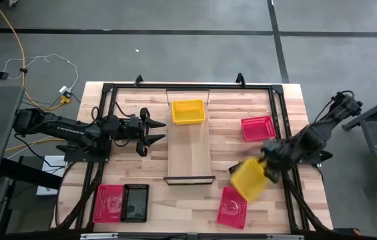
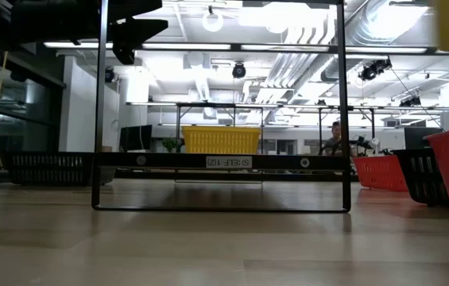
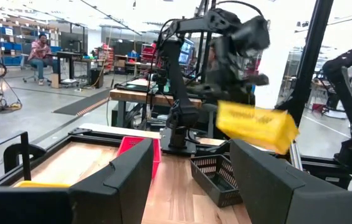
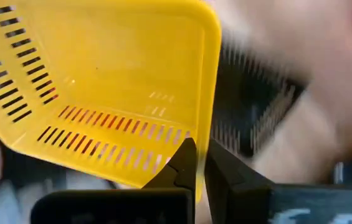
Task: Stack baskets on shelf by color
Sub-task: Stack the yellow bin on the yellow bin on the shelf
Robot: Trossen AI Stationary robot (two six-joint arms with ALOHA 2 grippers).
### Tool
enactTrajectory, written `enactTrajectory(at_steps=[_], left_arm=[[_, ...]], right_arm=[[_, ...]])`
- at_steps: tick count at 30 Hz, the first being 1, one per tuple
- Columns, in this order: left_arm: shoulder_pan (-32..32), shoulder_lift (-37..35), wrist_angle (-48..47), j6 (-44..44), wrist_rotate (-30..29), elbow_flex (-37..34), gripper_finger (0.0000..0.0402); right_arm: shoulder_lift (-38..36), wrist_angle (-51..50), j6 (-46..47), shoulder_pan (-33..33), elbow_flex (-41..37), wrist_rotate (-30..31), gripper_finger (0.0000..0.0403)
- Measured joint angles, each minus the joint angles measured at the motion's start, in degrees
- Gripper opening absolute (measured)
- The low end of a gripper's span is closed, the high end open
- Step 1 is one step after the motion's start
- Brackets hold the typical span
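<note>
Reading "SHELF 102" on shelf bar; right claw grips yellow basket

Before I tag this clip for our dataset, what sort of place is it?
Probably a robotics lab or workshop: exposed ceiling ducts overhead, another workbench with a robot arm behind the table, and a concrete floor.

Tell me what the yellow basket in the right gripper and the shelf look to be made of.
Yellow basket, pinched at its rim by the right gripper: apparently moulded plastic, smooth with a slight sheen, its walls cut with rows of slots. Shelf: pale wood with visible grain, likely unpainted, with thin dark end bars that look like metal.
</note>
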Motion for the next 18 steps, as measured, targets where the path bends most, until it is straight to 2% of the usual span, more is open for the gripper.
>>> enactTrajectory(at_steps=[6, 9, 11, 13, 18], left_arm=[[0.0, 0.0, 0.02, 0.0, -0.03, 0.0, 0.0202], [0.0, 0.0, 0.03, 0.02, -1.41, 0.0, 0.0202], [0.02, 0.0, 0.03, 0.02, -2.27, 0.0, 0.0202], [0.02, 0.0, 0.09, 0.02, -2.68, 0.0, 0.0202], [0.02, 0.0, 0.49, 0.03, -2.61, 0.0, 0.0202]], right_arm=[[-4.67, 5.19, 0.04, -7.73, 0.04, 26.6, 0.0], [-4.35, 8.57, 0.44, -13.85, 0.04, 33.96, 0.0], [-2.99, 11.57, 0.04, -18.45, 0.04, 34.92, 0.0], [-0.83, 14.68, -1.45, -23.29, 0.04, 33.09, 0.0], [7.48, 26.48, -12.15, -34.66, 0.04, 20.89, 0.0]])
